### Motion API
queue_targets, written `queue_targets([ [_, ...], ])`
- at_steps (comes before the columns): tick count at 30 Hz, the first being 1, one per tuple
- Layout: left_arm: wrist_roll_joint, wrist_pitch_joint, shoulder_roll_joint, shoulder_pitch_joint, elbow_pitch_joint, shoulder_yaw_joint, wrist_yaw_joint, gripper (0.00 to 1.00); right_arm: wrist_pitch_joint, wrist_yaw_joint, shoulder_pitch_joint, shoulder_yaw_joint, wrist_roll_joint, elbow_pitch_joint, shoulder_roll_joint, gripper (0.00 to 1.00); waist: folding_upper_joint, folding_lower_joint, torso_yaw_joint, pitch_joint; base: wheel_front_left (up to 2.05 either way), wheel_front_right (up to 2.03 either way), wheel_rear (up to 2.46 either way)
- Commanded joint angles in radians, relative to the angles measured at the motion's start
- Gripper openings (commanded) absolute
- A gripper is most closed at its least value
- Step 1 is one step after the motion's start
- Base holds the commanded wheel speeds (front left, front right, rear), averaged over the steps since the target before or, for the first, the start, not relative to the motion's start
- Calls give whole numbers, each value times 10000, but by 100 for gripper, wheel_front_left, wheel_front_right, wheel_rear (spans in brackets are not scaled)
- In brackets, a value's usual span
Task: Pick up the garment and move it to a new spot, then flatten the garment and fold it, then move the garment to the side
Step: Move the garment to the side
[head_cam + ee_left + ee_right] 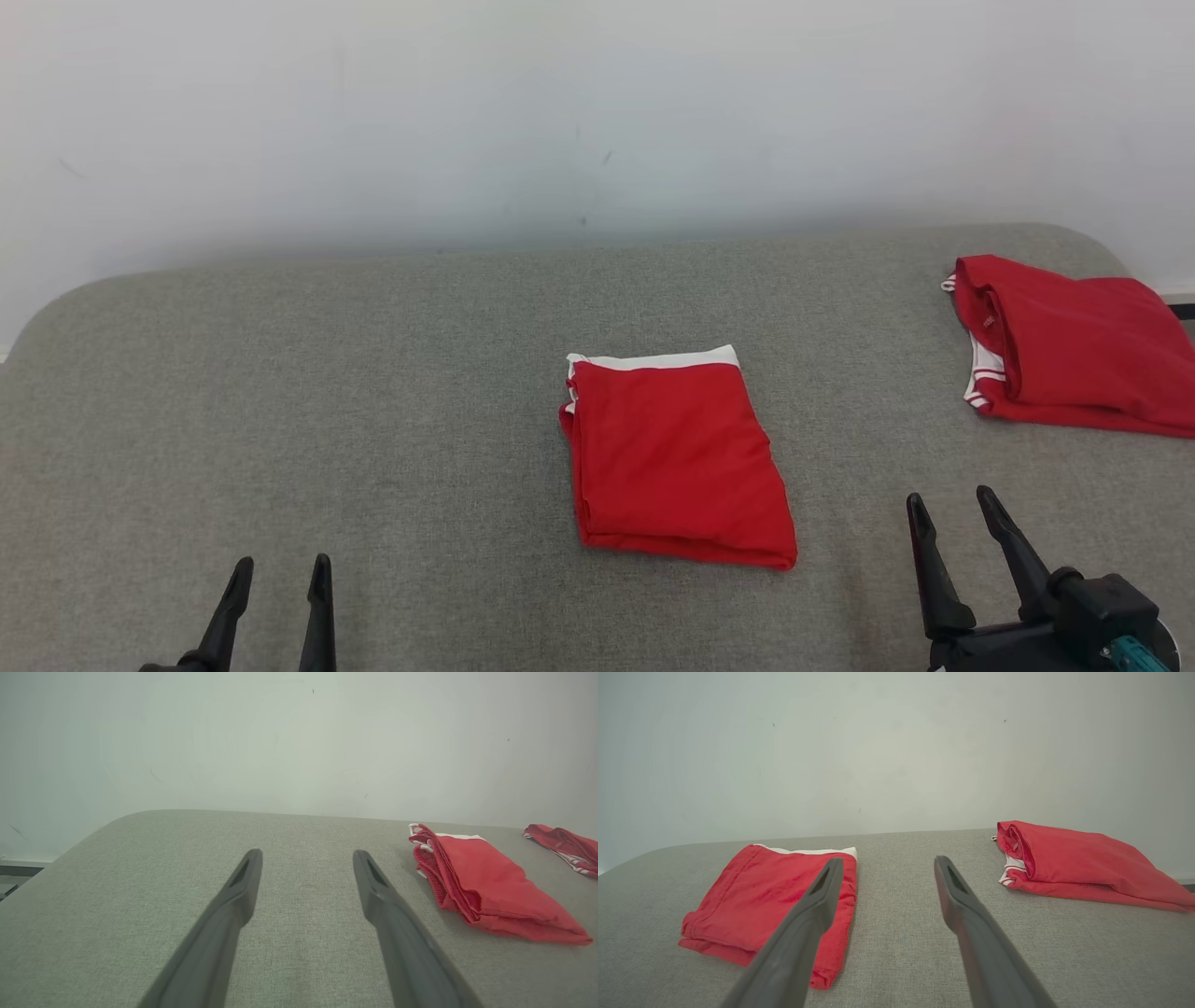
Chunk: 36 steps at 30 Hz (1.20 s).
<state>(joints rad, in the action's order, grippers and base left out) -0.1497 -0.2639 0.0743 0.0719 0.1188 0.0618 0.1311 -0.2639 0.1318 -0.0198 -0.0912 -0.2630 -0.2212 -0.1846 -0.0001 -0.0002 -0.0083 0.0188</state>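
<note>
A red garment [677, 462], folded rectangular with a white band, lies on the grey woven table [373, 420] — left tool [283, 562] and right tool [950, 496] released, empty.

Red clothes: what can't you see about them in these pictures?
- Folded garment: head view, its own top layer hides the folds beneath.
- Second red garment: head view, right edge cuts it off.
- Folded garment again: right wrist view, a finger of the right gripper covers part.

Red, white-banded garment [677, 462] lies folded flat.
</note>
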Motion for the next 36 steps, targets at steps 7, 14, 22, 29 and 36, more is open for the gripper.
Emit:
queue_targets([
  [7,153,4,-21,117,-56,3,-18,100,1,-27,42,19,93,-119,23,100,1,2,97,-23,0,0,0],
  [14,105,4,-29,-11,-7,10,-16,100,7,-27,-82,20,138,-370,-12,100,1,2,178,-81,0,0,0],
  [22,59,4,-82,-358,-25,-155,-16,100,692,-27,-1655,-459,231,-1302,-367,100,1,2,594,-423,0,0,0],
  [29,-81,4,-117,-923,67,-360,-15,100,1271,-27,-3735,-882,-73,-3039,-472,100,1,2,1184,-1080,0,0,0],
  [36,-201,4,-155,-1400,125,-580,-15,100,1312,-27,-4940,-1281,-184,-4853,-511,100,1,2,1713,-1673,0,0,0],
])
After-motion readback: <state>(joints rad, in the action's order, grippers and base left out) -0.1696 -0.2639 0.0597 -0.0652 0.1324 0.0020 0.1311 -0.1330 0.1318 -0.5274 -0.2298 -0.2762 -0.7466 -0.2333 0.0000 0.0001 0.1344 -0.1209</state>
